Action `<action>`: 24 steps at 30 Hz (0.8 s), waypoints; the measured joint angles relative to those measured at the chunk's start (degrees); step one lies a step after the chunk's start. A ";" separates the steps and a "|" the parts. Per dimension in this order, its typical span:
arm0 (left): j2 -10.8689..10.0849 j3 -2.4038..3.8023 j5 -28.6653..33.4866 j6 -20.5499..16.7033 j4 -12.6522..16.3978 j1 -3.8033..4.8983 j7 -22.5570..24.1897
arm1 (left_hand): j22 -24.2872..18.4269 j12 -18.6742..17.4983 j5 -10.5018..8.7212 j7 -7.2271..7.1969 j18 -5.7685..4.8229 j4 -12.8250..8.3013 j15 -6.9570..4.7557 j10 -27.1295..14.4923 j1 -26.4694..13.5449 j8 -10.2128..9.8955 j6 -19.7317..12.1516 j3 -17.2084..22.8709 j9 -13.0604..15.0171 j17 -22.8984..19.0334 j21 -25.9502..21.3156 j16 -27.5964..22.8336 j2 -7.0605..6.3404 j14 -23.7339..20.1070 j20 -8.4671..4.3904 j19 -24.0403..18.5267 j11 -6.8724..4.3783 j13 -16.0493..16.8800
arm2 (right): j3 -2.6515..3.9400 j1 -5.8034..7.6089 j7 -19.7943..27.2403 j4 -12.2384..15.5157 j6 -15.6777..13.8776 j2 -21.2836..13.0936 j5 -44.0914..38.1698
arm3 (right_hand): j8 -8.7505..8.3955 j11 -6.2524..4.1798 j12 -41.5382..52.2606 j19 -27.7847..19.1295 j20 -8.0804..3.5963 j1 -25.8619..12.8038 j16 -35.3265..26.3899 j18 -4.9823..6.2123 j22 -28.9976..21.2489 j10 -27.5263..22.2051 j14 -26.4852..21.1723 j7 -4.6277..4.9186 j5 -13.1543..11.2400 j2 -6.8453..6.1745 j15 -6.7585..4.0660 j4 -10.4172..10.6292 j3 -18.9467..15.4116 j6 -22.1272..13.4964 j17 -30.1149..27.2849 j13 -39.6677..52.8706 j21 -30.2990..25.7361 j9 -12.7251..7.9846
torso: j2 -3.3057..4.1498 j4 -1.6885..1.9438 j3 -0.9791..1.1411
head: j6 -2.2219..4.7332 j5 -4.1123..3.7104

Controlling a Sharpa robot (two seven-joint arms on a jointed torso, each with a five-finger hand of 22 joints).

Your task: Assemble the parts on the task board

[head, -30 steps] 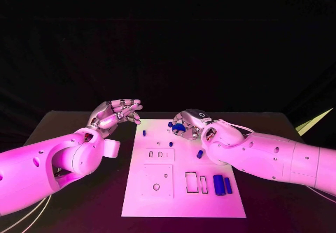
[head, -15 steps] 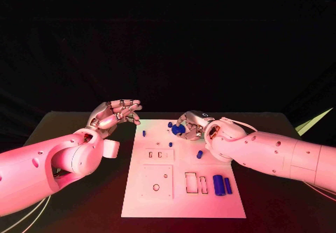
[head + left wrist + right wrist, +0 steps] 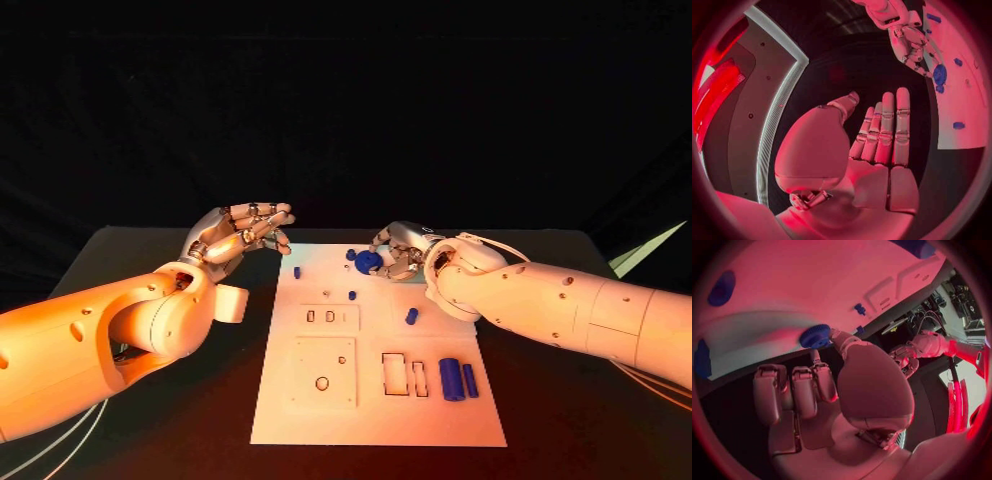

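**Blue gear pinched above the board's far edge**

Holding a small blue gear [image 3: 369, 262] between thumb and fingertips, the right hand [image 3: 402, 250] sits just right of centre in the head view, over the far end of the task board [image 3: 378, 415]. The right wrist view shows the same toothed gear [image 3: 815, 336] clamped at the tip of the thumb, with the other fingers [image 3: 793, 390] curled in below it and the white board spreading across the upper part of the circle.

The left hand [image 3: 238, 232] is raised at centre-left of the head view, off the board's left edge, holding nothing; its fingers are apart and lightly bent. In the left wrist view its fingers [image 3: 887, 127] stand straight and side by side, the thumb set off to one side.

On the board, a large blue cylinder [image 3: 451, 380] and a thinner blue peg [image 3: 470, 381] lie side by side at lower right of the plate. A short blue piece [image 3: 411, 317] lies near the right edge at mid-height, beside the right forearm. A thin blue pin [image 3: 297, 272] stands near the upper-left corner, and a tiny blue piece [image 3: 352, 295] sits just above the raised block with two slots [image 3: 329, 317].
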 measured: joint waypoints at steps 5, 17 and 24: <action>0.07 0.00 -0.01 0.01 -0.19 0.00 0.00 | 0.00 0.00 0.00 0.00 0.00 0.00 0.00 0.00 0.00 0.00 0.00 0.00 0.00 0.00 0.00 0.00 0.00 0.00 0.00 0.00 0.00 0.00 | 0.13 0.02 0.18 -0.52 -0.93 0.16 0.76 | 0.00 0.00 0.01 0.00 0.00 0.00 0.00 0.00 0.00 0.00 0.00 0.00 0.01 0.01 0.00 0.00 0.00 0.01 0.00 0.00 0.00 0.00 | -0.04 0.07 -0.03 | -0.07 0.13; 0.09 -0.01 -0.02 0.01 -0.26 0.00 -0.03 | 0.02 0.00 0.00 0.00 0.00 0.00 0.00 0.00 0.00 0.00 0.00 0.00 0.01 0.03 0.01 0.00 0.00 0.00 0.00 0.00 0.00 0.00 | 0.20 0.14 -0.09 -1.72 0.31 0.76 1.41 | 0.00 0.03 0.01 0.00 0.00 -0.01 0.01 0.00 0.00 0.04 0.00 -0.03 0.45 0.01 0.00 0.01 0.01 0.07 0.00 0.00 0.00 0.01 | -0.06 -0.05 -0.03 | -0.23 0.37; 0.21 -0.01 -0.02 0.03 -0.26 0.00 -0.04 | 0.02 0.00 0.00 0.00 0.00 0.00 0.00 0.00 0.00 0.00 0.00 0.00 0.01 0.07 0.01 0.00 0.00 0.00 0.00 0.00 0.00 0.00 | 0.21 0.18 -0.37 -2.83 1.59 1.76 1.19 | 0.00 0.03 0.01 0.00 0.00 -0.01 0.02 0.00 0.00 0.04 0.00 -0.04 0.45 0.01 0.00 0.01 0.01 0.07 0.00 0.00 0.00 0.01 | -0.06 -0.03 0.00 | -0.26 0.38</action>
